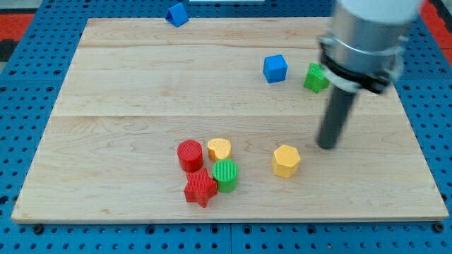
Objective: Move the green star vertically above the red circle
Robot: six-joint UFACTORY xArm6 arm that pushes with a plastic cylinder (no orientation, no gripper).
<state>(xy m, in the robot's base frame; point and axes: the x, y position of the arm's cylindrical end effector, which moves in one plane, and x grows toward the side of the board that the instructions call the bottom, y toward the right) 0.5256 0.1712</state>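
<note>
The green star [315, 77] lies near the view's top right, its right side hidden behind my arm. The red circle [189, 155] stands at the lower middle, in a tight cluster with other blocks. My tip [327, 146] rests on the board below the green star and well apart from it. It is just to the right of a yellow hexagon [286, 160] and does not touch it. The red circle is far to the left of my tip.
A small yellow block [219, 149], a green circle [226, 174] and a red star [200, 188] crowd the red circle. A blue cube [275, 68] sits left of the green star. A blue triangle [176, 14] lies at the board's top edge.
</note>
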